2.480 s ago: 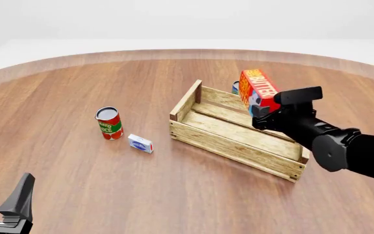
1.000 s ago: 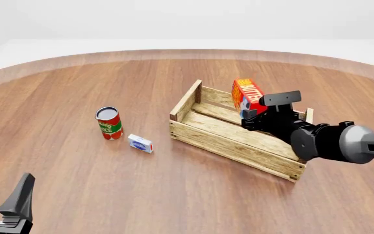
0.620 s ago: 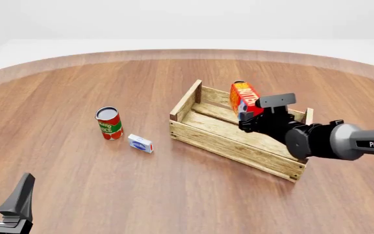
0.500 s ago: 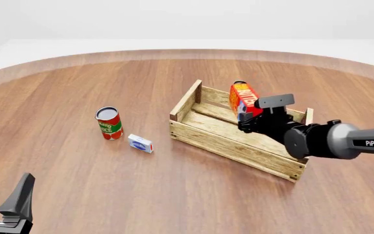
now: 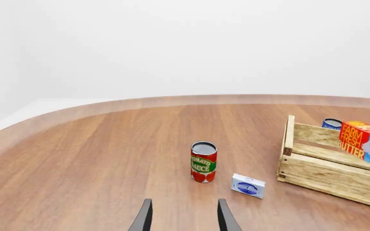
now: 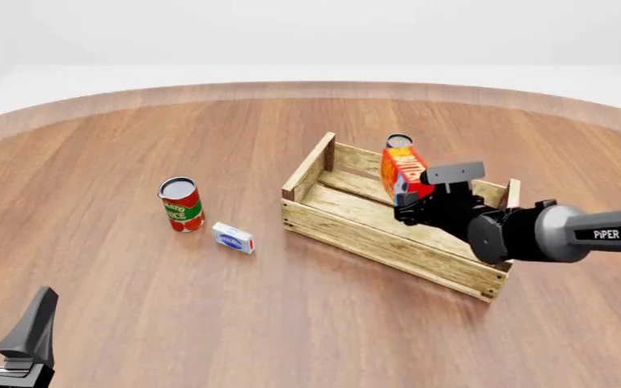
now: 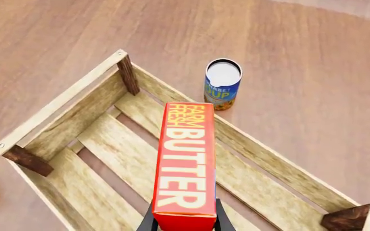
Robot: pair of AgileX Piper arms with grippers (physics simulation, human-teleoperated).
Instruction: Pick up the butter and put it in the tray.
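Right gripper [image 6: 416, 202] clamped on butter [image 6: 404, 170] over tray [image 6: 332, 229]; left gripper [image 5: 182, 219] apart, idle. Releasing this high, carton could tip onto far wall.

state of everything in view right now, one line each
butter: gripped on end by the right hand, over the tray, not released
tray: upright, nothing resting inside
left hand: open, holding nothing
tomato sauce can: upright on the table
blue can: upright just outside the tray
white-blue box: lying flat
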